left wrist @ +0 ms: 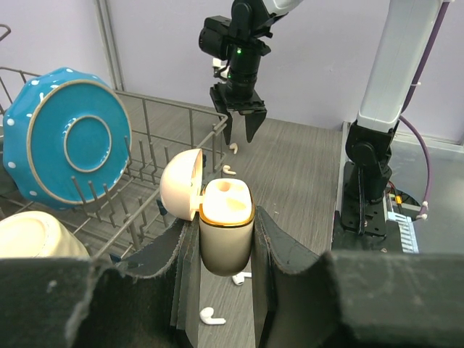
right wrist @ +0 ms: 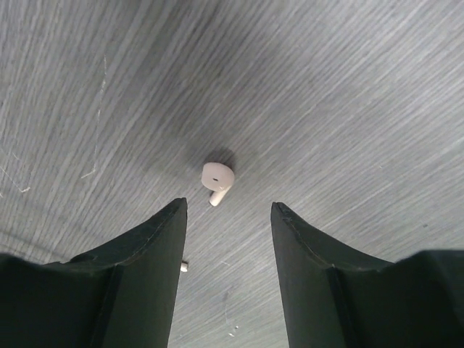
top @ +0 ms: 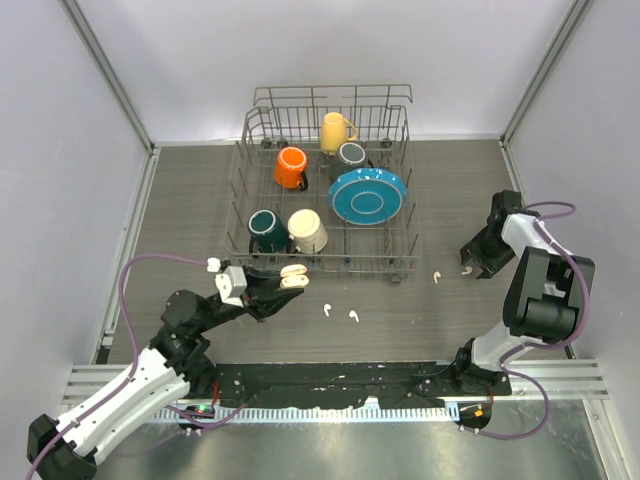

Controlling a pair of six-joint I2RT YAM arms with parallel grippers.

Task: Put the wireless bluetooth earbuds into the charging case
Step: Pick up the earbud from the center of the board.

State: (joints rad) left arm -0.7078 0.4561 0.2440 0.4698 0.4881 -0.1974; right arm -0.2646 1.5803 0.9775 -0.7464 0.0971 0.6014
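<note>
While left gripper (left wrist: 226,235) pinches case (left wrist: 226,210) lid-open for loading, right gripper (right wrist: 228,206) hangs spread over earbud (right wrist: 217,177), not touching.

So the left arm (top: 150,375) is stretched high from 7 o'clock toward centre, left gripper (top: 288,282) clamped on the charging case (left wrist: 226,239). Meanwhile the right arm (top: 540,290) is folded at 3 o'clock, wrist tipped down, right gripper (top: 470,266) held over the surface (top: 420,320), fingers (right wrist: 152,246) spread apart.
</note>
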